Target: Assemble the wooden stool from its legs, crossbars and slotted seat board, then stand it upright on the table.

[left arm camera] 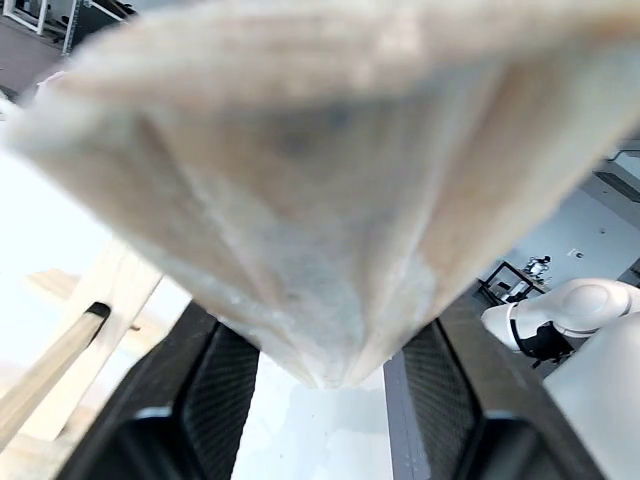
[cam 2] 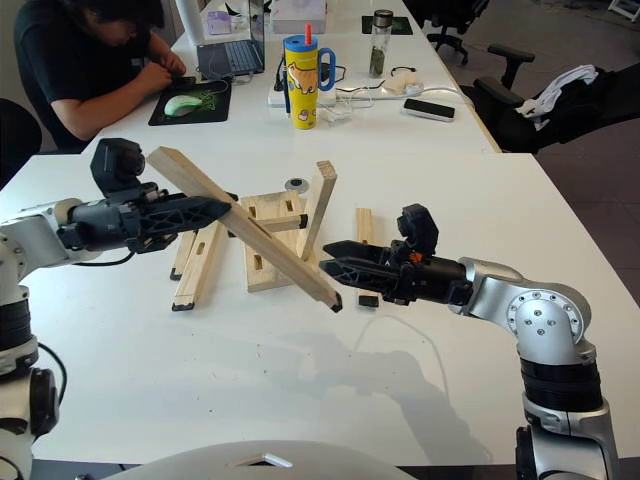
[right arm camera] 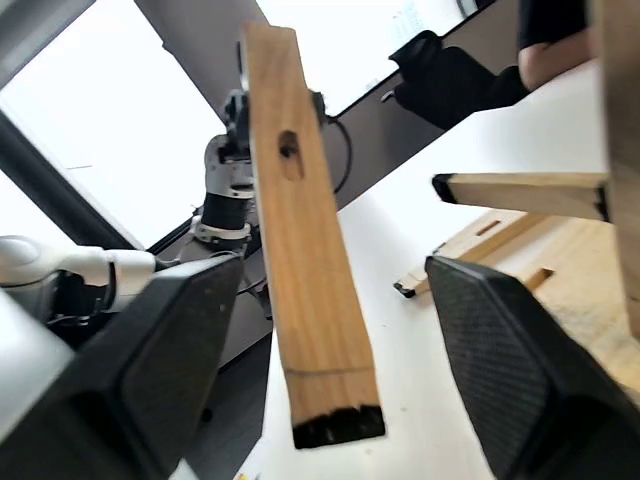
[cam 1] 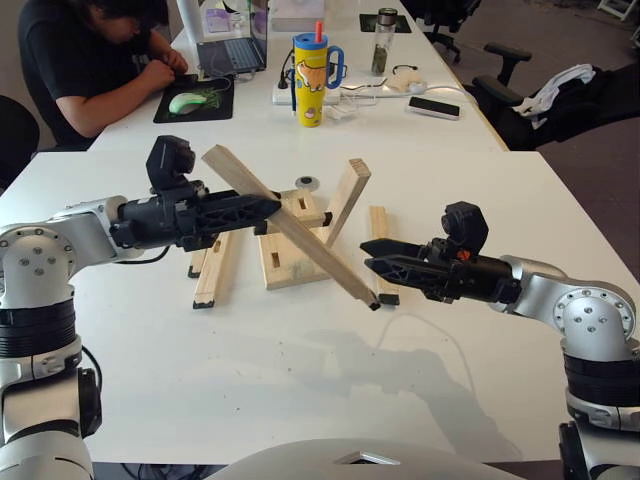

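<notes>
Above the middle of the white table [cam 1: 300, 400], the left gripper [cam 1: 268, 208] is pinching a long wooden leg [cam 1: 320, 258] across its upper part, its fingers [left arm camera: 220, 390] pressing against both sides of the wood. The leg is hanging clear of the table and slanting down from the robot's left toward its right, with its dark-tipped lower end nearest the right gripper [cam 1: 368, 255]. That gripper is hovering level just beside this lower end, and its fingers [right arm camera: 510, 350] are standing spread apart, both short of the tip, without touching it. Beneath the held leg, the slotted seat board [cam 1: 282, 270] is lying flat on the table. A second leg [cam 1: 348, 195] is rising tilted from the board's far right part, though its foot is hidden behind the held leg. A crossbar [cam 1: 380, 235] is lying flat just to the right of the board, its near end passing under the right gripper. Two more wooden pieces [cam 1: 215, 270] are lying side by side to the left of the board, under the left arm. A small round ring [cam 1: 307, 183] is sitting just beyond the board.
</notes>
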